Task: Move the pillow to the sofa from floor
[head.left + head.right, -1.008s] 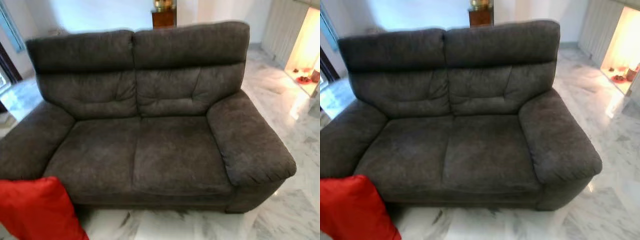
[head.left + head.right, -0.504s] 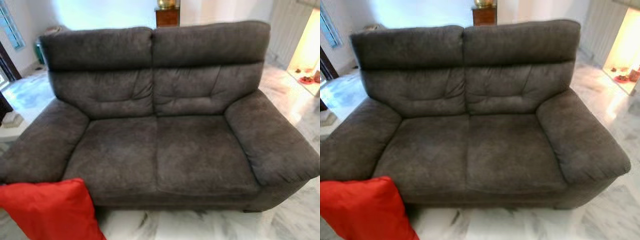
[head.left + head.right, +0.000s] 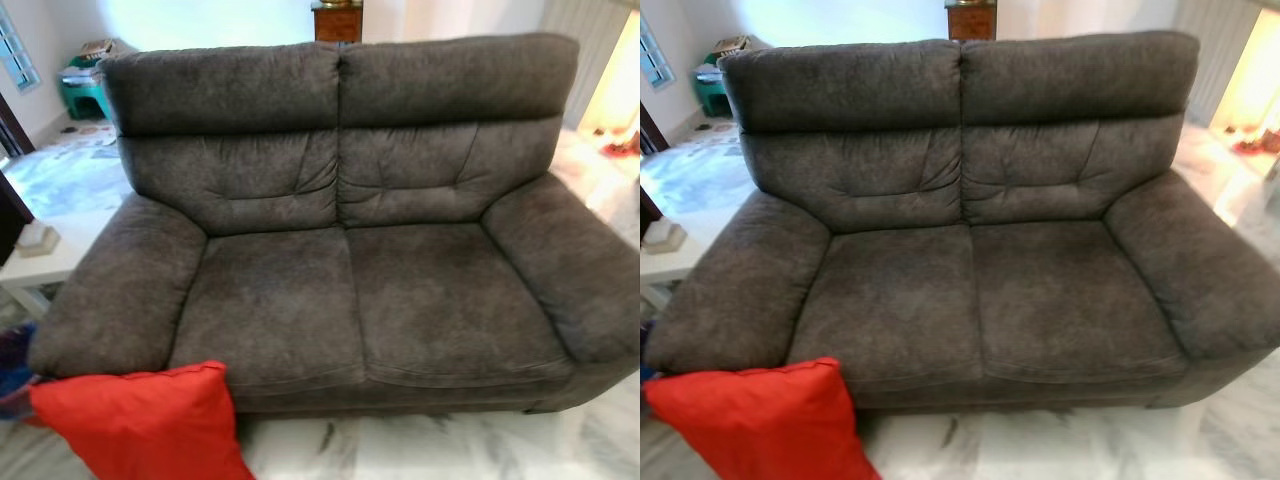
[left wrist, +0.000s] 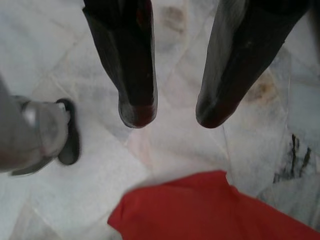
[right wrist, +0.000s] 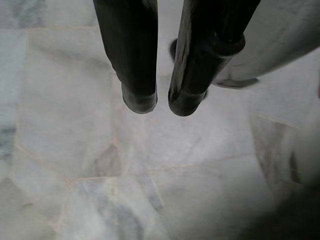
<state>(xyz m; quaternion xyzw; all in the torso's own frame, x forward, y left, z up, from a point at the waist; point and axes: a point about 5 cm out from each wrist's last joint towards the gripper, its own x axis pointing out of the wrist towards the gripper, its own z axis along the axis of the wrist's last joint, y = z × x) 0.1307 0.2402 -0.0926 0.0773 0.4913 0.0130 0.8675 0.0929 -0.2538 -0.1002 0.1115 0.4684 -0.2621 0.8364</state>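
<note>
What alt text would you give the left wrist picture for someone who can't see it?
The left gripper, its two black fingers apart, hangs above a red pillow lying on the white marble floor. The robot's grey foot stands beside it.

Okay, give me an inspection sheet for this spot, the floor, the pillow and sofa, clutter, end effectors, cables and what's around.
Surface: white marble floor, grey-veined, glossy.
Job's things: red pillow on the floor at the front of the sofa's arm on the robot's left; dark grey two-seat sofa, nothing on its seat cushions.
Clutter: low white table beside the sofa with a small object on it; a blue item at the picture's left edge, unclear.
End effectors: left end effector open, hanging above the floor near the pillow's edge; right end effector hanging idle over bare floor, fingers close together with a narrow gap.
Cables: nothing seen.
Surroundings: green stand and wooden cabinet behind the sofa.
</note>
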